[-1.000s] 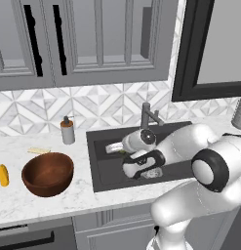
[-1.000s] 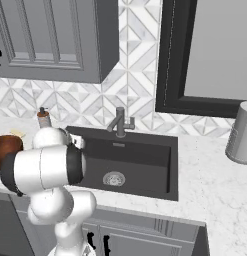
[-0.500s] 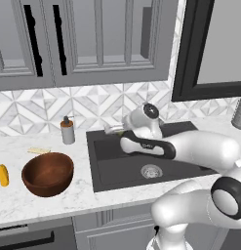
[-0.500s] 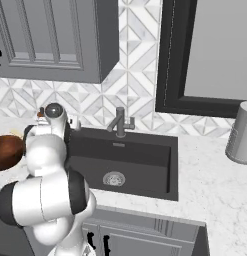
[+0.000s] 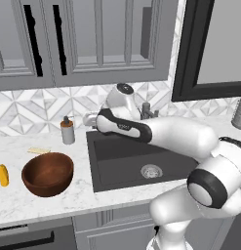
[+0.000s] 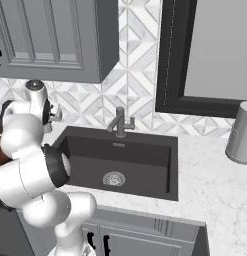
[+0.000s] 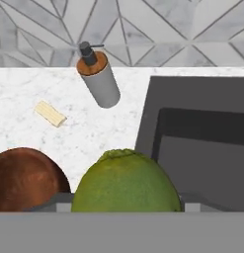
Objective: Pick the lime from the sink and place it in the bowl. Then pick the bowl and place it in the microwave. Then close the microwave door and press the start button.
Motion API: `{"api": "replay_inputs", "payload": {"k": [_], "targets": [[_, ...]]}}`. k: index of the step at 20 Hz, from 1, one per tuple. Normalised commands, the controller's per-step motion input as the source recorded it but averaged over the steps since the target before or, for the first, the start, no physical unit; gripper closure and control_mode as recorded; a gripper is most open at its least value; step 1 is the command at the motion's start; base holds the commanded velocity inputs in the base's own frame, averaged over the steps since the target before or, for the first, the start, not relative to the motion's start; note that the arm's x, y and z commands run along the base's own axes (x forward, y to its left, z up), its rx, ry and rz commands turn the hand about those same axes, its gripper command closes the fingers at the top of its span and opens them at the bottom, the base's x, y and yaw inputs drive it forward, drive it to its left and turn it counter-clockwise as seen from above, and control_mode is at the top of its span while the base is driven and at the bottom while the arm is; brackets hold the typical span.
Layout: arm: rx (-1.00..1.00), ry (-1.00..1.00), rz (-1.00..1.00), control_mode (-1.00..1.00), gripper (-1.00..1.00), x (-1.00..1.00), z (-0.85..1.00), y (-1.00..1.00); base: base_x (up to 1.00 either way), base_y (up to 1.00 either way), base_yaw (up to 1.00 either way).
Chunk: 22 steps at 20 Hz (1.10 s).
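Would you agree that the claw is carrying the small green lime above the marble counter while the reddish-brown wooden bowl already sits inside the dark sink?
Not quite: the reddish-brown wooden bowl sits on the marble counter left of the dark sink, as the left base view shows. The claw does carry the small green lime.

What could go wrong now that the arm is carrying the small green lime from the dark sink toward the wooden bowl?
1. The small round yellow-green lime sits between the gripper fingertips, still short of the glossy reddish-brown wooden bowl; released here, it would likely land on the white marble counter or roll back into the dark grey rectangular sink.
2. The grey soap dispenser with a brown collar stands close to the arm's path; a wide swing might knock it over.
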Motion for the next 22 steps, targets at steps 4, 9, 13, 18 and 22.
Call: {"api": "replay_inputs", "payload": {"k": [4,9,13,18,22], "targets": [[0.00,0.00,0.00,-1.00,1.00,-0.15,-0.14,1.00,0.00,0.00,0.00],[0.00,0.05,0.00,-1.00,1.00,-0.05,-0.12,1.00,0.00,0.00,0.00],[0.00,0.18,0.00,-1.00,1.00,-0.05,-0.20,0.74,0.00,0.00,0.00],[0.00,0.19,0.00,-1.00,1.00,-0.24,-0.29,0.45,0.00,0.00,0.00],[-0.03,0.16,0.00,-1.00,1.00,-0.08,-0.35,0.49,0.00,0.00,0.00]]}}
